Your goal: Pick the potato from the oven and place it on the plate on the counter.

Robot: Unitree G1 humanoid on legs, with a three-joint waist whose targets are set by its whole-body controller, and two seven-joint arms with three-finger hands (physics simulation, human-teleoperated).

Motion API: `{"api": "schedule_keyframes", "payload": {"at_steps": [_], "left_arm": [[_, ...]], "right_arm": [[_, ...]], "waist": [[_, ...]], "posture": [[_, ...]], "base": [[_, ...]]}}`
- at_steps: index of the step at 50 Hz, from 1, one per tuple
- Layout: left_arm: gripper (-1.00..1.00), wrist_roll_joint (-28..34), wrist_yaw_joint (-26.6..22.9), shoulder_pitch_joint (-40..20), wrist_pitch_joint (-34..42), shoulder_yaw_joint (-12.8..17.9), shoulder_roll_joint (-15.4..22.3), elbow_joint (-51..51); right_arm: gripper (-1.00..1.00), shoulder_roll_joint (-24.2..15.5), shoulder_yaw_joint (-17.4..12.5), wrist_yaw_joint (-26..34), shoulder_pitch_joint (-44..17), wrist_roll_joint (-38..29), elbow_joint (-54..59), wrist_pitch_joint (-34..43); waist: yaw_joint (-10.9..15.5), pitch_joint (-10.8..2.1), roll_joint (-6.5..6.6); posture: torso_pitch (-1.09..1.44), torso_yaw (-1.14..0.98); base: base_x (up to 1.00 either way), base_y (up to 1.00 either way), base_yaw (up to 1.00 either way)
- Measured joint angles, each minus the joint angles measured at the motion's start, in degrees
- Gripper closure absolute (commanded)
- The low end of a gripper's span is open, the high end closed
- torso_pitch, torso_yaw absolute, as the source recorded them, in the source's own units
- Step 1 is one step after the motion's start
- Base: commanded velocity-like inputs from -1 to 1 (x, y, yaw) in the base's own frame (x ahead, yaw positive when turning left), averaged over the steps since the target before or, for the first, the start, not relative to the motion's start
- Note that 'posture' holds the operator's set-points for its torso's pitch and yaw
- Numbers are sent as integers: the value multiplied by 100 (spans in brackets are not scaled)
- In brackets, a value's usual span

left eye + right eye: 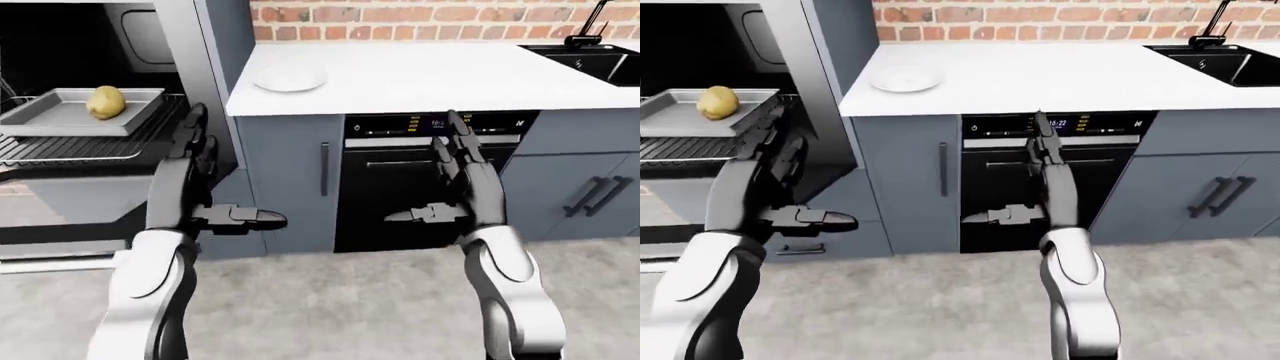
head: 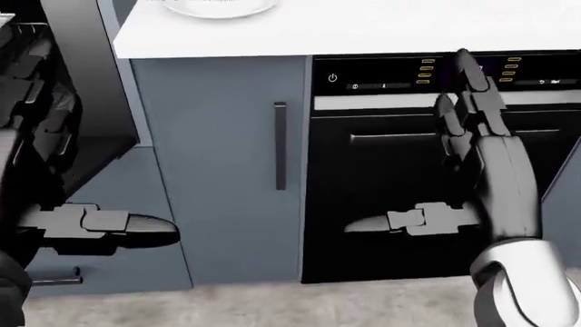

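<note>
The yellow-brown potato [image 1: 106, 102] lies on a grey baking tray [image 1: 60, 120] that rests on the pulled-out rack of the open oven at the left of the left-eye view. A white plate [image 1: 289, 77] sits on the white counter [image 1: 420, 75], near its left end. My left hand [image 1: 200, 161] is raised below and to the right of the tray, fingers straight and open, holding nothing. Open as well, my right hand [image 1: 452, 169] is up before the black built-in appliance, empty.
A black appliance with a lit display [image 1: 432, 180] stands under the counter, with grey cabinet doors [image 1: 290, 187] on either side. A black sink and tap [image 1: 590, 52] sit at the counter's right end. The open oven door [image 1: 60, 251] juts out low on the left. Behind is a brick wall.
</note>
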Motion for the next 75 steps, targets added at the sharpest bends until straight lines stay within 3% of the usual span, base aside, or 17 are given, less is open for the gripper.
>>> {"api": "schedule_keyframes", "payload": {"at_steps": [1,4,11,14,17,18,23,27,30,32,43,47,55,60,67,70,75], "left_arm": [[-100,-28,-15,12,63,-55,-6,40],[-100,-84,-37,-42,195,-53,27,50],[-100,-148,27,-79,101,109,65,-223],[-100,-218,34,-88,147,173,103,-336],[-100,-297,66,55,311,404,122,-377],[-100,-319,80,88,343,451,148,-399],[-100,-471,85,98,299,423,201,-511],[-100,-455,115,264,129,521,219,-500],[-100,-400,67,382,161,338,166,-316],[-100,-353,37,387,236,257,155,-285],[-100,116,-208,352,-76,-43,25,-316],[-100,265,-184,450,-26,67,-18,-152],[-100,279,-250,385,-110,-13,-65,-332],[-100,263,-331,529,-126,-121,-114,-159],[-100,335,-361,468,-161,-127,-106,-349],[-100,342,-391,480,-174,-137,-101,-352],[-100,426,-379,596,-164,-9,-106,-122]], "right_arm": [[-100,-9,-49,-13,35,-12,57,33],[-100,-46,-121,-53,-55,-18,126,185],[-100,-193,-291,-76,-289,187,-304,228],[-100,-246,-319,-97,-339,237,-413,291],[-100,-151,-317,-144,-423,475,-322,566],[-100,-164,-362,-180,-431,586,-290,657],[-100,-352,-544,-419,-394,781,-409,721],[-100,-380,-305,-317,-434,777,-657,667],[-100,-384,-339,-213,-337,716,-629,721],[-100,-364,-348,-185,-287,641,-574,773],[-100,-339,-389,-22,-246,479,-643,674],[-100,-252,-233,88,-149,514,-576,672],[-100,-295,-355,115,-119,455,-733,528],[-100,-288,-389,134,-24,359,-703,532],[-100,-308,-441,198,-90,387,-796,524],[-100,-302,-439,202,-113,387,-772,499],[-100,-240,-274,265,-43,436,-657,512]], "waist": [[-35,78,-55],[-106,31,-76],[-175,-104,207],[-151,-140,464],[-80,81,570],[-65,44,576],[-10,-120,307],[7,-86,-157],[-45,21,-189],[-21,-55,-202],[32,-110,622],[219,-135,438],[42,-48,-325],[22,-88,-212],[-43,-52,329],[16,-130,606],[217,-143,372]], "posture": [[0,0],[0,0],[0,0],[0,0],[0,0],[0,0],[0,0],[0,0],[0,0],[0,0],[0,0],[0,0],[0,0],[0,0],[0,0],[0,0],[0,0]], "base": [[52,-12,0],[52,-12,0],[47,-4,0],[29,-1,0],[0,0,2],[0,0,39],[0,0,99],[0,0,100],[0,0,100],[0,0,100],[0,0,100],[0,0,100],[0,0,100],[0,0,100],[0,0,100],[0,0,100],[0,0,100]]}}
